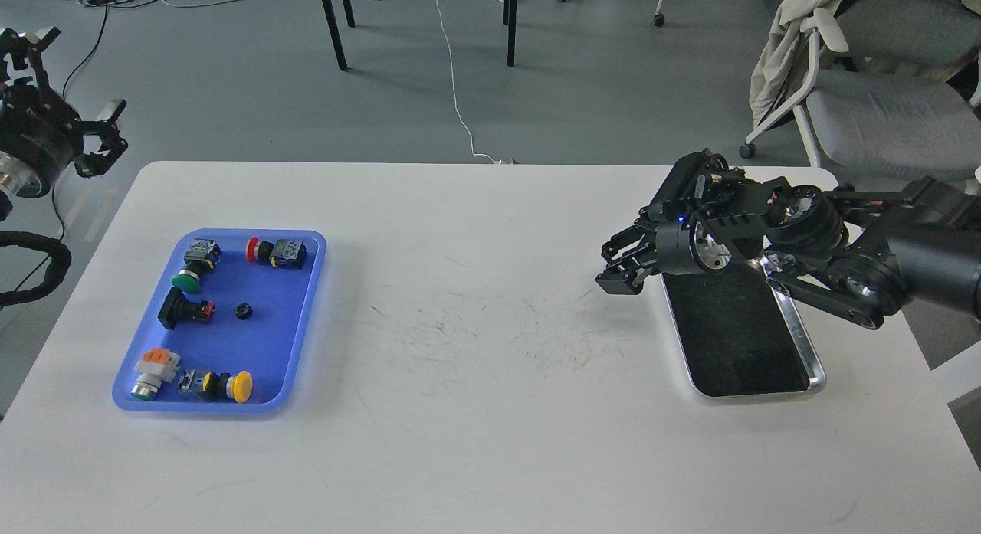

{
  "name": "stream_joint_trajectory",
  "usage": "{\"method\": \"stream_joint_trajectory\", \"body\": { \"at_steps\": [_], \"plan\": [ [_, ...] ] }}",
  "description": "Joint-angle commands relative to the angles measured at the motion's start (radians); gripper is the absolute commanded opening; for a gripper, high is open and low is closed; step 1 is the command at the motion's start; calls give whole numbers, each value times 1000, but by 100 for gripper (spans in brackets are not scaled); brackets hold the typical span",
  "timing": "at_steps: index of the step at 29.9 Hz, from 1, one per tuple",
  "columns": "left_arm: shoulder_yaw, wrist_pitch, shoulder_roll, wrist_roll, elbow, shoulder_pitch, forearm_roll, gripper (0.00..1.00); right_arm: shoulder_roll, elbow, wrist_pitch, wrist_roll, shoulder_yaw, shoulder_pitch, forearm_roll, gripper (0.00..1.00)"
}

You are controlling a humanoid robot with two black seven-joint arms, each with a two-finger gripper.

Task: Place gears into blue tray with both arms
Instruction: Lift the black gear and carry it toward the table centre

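One gear (243,312) lay in the blue tray (299,319), near its middle, among five push-button switches (277,252). Right gripper (622,269) hung over the table (490,411) just off the left rim of the steel tray (801,342), fingers pointing toward the blue tray; they were clenched, but whether a gear sat between them could not be told, since the tips showed dark and close together. The steel tray's dark inside showed no gear that could be made out. Left gripper (57,90) stood off the table's far left corner, well apart from the blue tray, its fingers spread and holding nothing.

Judgement: the right arm was in transit across the table with a gear, if it held one. To do this well, the carry should stay level and clear of the table, and end over bare blue floor. The open patch right of the resting gear looked best. Release low, so the gear does not bounce or roll onto the switches. The left arm should stay out of that path.
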Motion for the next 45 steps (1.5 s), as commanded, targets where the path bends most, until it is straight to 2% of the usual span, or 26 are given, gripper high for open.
{"method": "stream_joint_trajectory", "body": {
  "at_steps": [1, 12, 24, 37, 45],
  "plan": [
    [1, 0, 29, 1, -17, 2, 0, 99, 42, -24, -41, 1, 2, -2, 0, 1],
    [1, 0, 75, 1, -60, 3, 0, 99, 165, -27, -297, 9, 7, -17, 2, 1],
    [5, 0, 138, 1, -101, 6, -2, 99, 333, -114, -372, 12, 10, -95, 5, 1],
    [7, 0, 235, 1, -172, 31, -3, 99, 333, -235, -429, 27, 8, -210, 3, 1],
    [7, -18, 233, 42, -186, 34, -88, 99, 333, -234, -428, 41, -19, -222, -2, 1]
  ]
}}
